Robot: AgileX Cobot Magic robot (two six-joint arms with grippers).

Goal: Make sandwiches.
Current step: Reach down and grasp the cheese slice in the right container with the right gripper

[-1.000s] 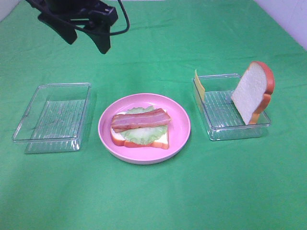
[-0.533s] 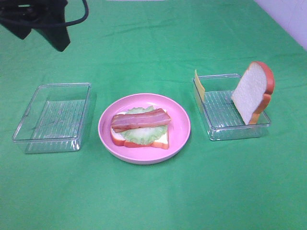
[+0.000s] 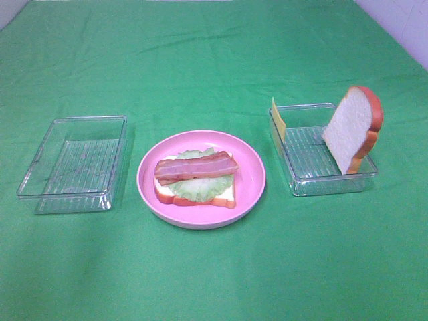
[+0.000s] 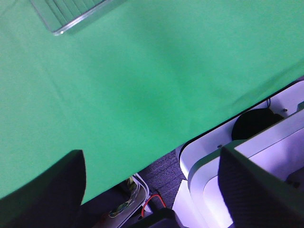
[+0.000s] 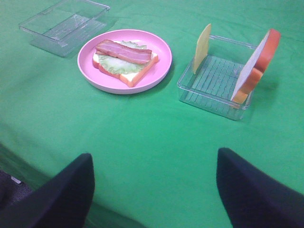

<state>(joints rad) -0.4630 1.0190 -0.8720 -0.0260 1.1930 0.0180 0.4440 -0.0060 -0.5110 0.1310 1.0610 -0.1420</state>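
Light: bright, even across my surface (image 3: 214,60).
Shadows: soft, faint, hugging plate (image 3: 253,175) and trays (image 3: 75,122).
Glare: thin glints on tray rims.
Focus: left tool (image 4: 151,151) and right tool (image 5: 154,154) dark, blurred.

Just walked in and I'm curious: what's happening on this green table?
A two-armed robot is building a toy sandwich. On the pink plate a bread slice, lettuce leaf and bacon strips are stacked. The cheese slice and second bread slice stand propped in the clear tray on the right, not yet added. The left claw and right claw are open, empty, and away from the food.
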